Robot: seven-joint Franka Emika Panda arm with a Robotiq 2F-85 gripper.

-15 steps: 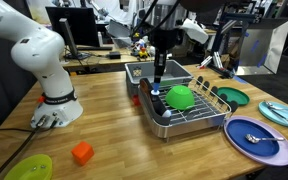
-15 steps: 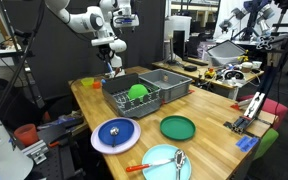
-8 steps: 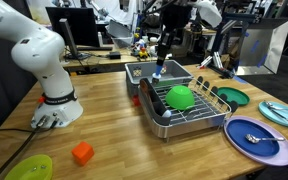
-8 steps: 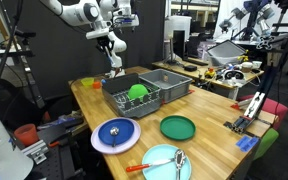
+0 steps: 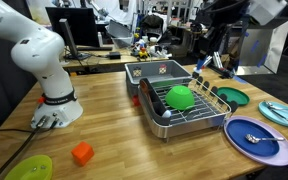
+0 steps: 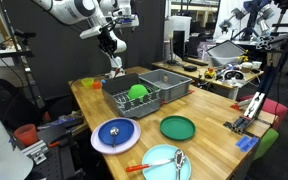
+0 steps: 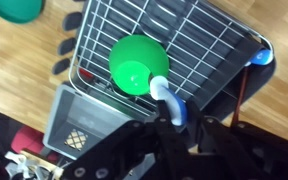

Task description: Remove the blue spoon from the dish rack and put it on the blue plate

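My gripper [image 7: 174, 122] is shut on the blue spoon [image 7: 167, 101], whose bowl end sticks out past the fingertips. In both exterior views the gripper [image 5: 202, 60] [image 6: 112, 47] hangs high above the dish rack [image 5: 189, 112] [image 6: 134, 97]. The wrist view looks down on the rack's wires [image 7: 209, 40]. The blue plate [image 5: 274, 150] [image 6: 102, 143] lies on the table next to the rack, with a silver spoon on it. It is out of the wrist view.
A green bowl [image 5: 180, 97] [image 7: 137, 62] sits upside down in the rack. A grey square bin [image 5: 156, 71] [image 7: 84, 125] stands behind it. A dark green plate [image 6: 177, 127], a teal plate [image 6: 166, 162], an orange block [image 5: 81, 153] and a yellow-green plate [image 5: 29, 168] lie around.
The gripper has risen from the rack with the blue spoon in it and swung sideways, well above the rack. The rack and bowl have not moved.
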